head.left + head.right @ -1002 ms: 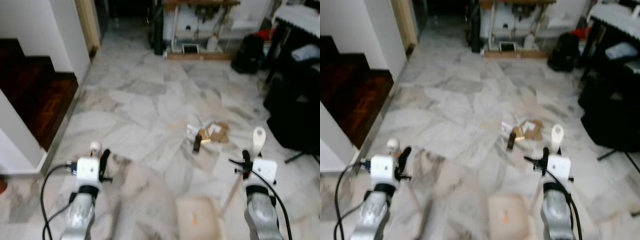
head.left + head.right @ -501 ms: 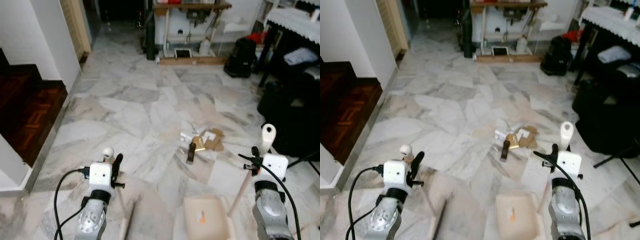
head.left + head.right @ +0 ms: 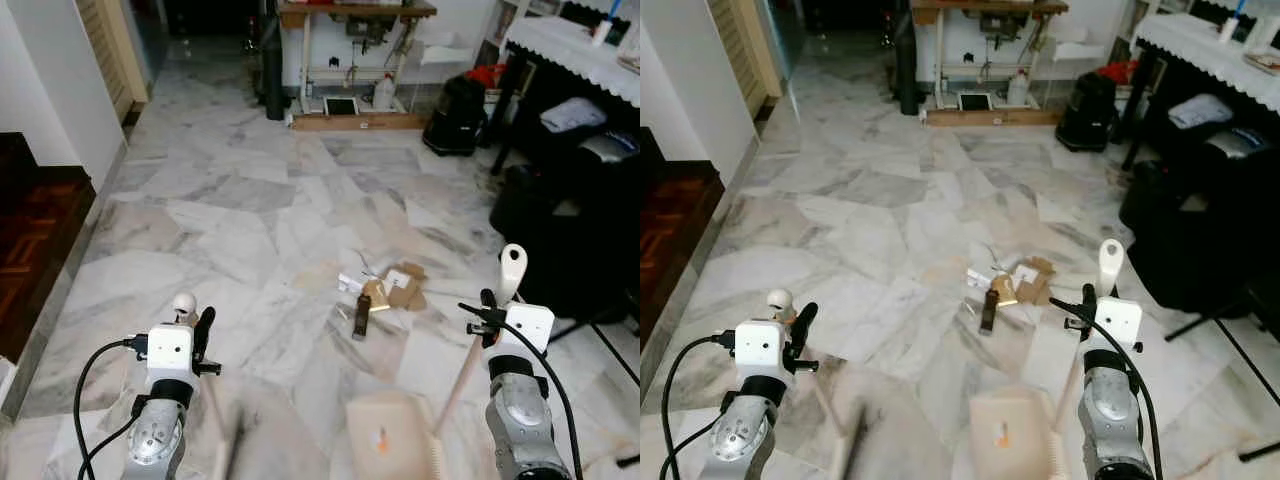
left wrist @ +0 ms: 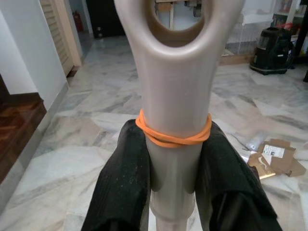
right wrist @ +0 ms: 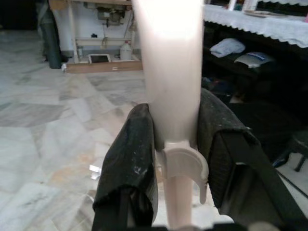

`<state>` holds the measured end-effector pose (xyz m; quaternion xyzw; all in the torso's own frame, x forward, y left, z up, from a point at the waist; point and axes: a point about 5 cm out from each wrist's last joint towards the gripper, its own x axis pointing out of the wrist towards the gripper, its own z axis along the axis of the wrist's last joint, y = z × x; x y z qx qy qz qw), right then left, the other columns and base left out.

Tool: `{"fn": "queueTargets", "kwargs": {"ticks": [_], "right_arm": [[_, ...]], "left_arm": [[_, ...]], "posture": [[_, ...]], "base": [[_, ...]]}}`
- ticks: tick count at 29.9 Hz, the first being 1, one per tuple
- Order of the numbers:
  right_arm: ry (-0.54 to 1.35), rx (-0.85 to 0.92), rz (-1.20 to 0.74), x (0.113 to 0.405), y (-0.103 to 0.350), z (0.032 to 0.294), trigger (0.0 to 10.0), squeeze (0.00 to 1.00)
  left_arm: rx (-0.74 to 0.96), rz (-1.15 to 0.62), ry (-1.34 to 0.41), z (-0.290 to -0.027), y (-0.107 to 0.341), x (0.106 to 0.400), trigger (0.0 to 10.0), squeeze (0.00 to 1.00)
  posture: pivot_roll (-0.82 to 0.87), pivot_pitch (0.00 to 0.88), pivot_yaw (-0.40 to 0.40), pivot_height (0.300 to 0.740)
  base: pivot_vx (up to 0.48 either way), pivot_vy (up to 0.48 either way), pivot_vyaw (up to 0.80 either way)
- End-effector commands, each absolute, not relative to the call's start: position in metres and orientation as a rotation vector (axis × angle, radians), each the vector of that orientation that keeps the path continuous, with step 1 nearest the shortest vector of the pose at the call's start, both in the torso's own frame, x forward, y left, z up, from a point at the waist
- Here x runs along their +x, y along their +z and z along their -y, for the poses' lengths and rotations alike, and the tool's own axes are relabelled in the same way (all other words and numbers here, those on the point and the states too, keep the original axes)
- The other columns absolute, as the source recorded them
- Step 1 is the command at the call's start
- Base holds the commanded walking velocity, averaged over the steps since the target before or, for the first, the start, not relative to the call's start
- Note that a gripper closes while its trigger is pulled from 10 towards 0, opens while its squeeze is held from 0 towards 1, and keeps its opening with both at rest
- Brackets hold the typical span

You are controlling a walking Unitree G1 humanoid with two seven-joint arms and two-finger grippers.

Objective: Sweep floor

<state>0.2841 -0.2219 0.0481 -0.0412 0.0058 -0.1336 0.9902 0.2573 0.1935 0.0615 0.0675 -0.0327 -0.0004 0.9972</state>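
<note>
A small pile of cardboard scraps and litter (image 3: 384, 292) lies on the marble floor ahead, a little right of centre. My left gripper (image 3: 200, 336) is shut on a beige broom handle (image 4: 173, 72) with an orange rubber band around it; the stick runs down to a blurred brush (image 3: 228, 448) near my feet. On the right, my right gripper (image 3: 484, 312) is shut on the cream handle (image 5: 168, 62) of a dustpan (image 3: 386, 440), whose pan rests low on the floor between the arms. Both tools are well short of the litter.
Dark wooden stairs (image 3: 30, 230) and a white wall (image 3: 40, 80) stand on the left. Black furniture (image 3: 570, 210) and a cloth-covered table (image 3: 570, 40) line the right. A black vacuum cleaner and a wooden workbench (image 3: 350, 12) stand at the back.
The whole view has shifted: the stairs slid out to the left and the room's far end came closer, so the camera moved. Both grippers keep their hold.
</note>
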Motion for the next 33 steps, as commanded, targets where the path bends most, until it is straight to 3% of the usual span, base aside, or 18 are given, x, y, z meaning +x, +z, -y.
{"fn": "queueTargets", "kwargs": {"ticks": [1, 16, 30, 33], "right_arm": [[-0.275, -0.059, 0.020, 0.287, 0.051, 0.215, 10.0, 0.00], [-0.286, -0.033, 0.017, 0.287, 0.050, 0.211, 10.0, 0.00], [-0.245, -0.029, 0.022, 0.295, 0.054, 0.204, 10.0, 0.00], [-0.246, -0.037, 0.039, 0.295, 0.056, 0.206, 10.0, 0.00]], "left_arm": [[0.177, 0.101, -0.013, -0.200, 0.074, 0.266, 10.0, 0.00], [0.171, 0.131, -0.037, -0.194, 0.083, 0.280, 10.0, 0.00], [0.158, 0.131, -0.008, -0.195, 0.080, 0.277, 10.0, 0.00], [0.158, 0.134, -0.003, -0.195, 0.081, 0.277, 10.0, 0.00]], "posture": [[0.04, 0.000, 0.013, 0.740], [0.05, 0.000, 0.017, 0.740], [0.06, 0.000, -0.006, 0.740], [0.06, 0.000, -0.009, 0.740]], "base": [[0.322, 0.000, 0.00], [0.319, 0.000, 0.00], [0.316, 0.000, -0.76], [0.310, 0.000, 0.00]]}}
